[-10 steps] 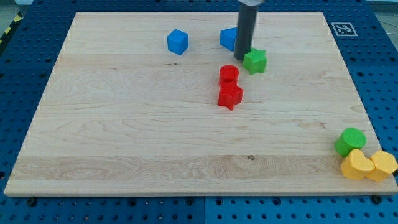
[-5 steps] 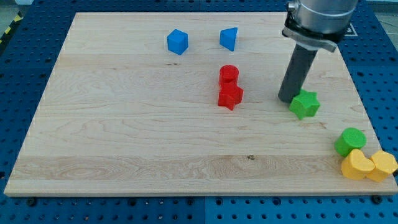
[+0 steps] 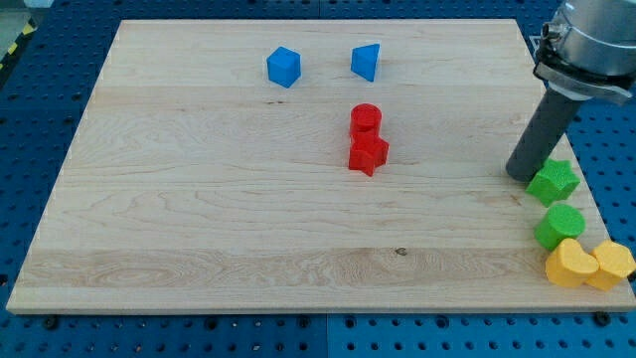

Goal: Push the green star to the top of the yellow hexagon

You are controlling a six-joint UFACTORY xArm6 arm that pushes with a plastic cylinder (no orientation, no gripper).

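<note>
The green star [image 3: 554,182] lies near the board's right edge, just above the green cylinder [image 3: 559,226]. My tip [image 3: 520,176] touches the star's left side. The yellow hexagon [image 3: 611,264] sits at the bottom right corner, half off the board, beside a yellow heart-shaped block [image 3: 570,263]. The green cylinder stands between the star and the yellow blocks.
A red cylinder [image 3: 366,118] and a red star [image 3: 368,154] sit together at the board's middle. A blue cube [image 3: 283,67] and a blue wedge [image 3: 367,62] lie near the view's top. The wooden board [image 3: 199,219] rests on a blue perforated table.
My tip has pushed the green star from the upper middle, beside the blue wedge, down and right to the right edge above the green cylinder.
</note>
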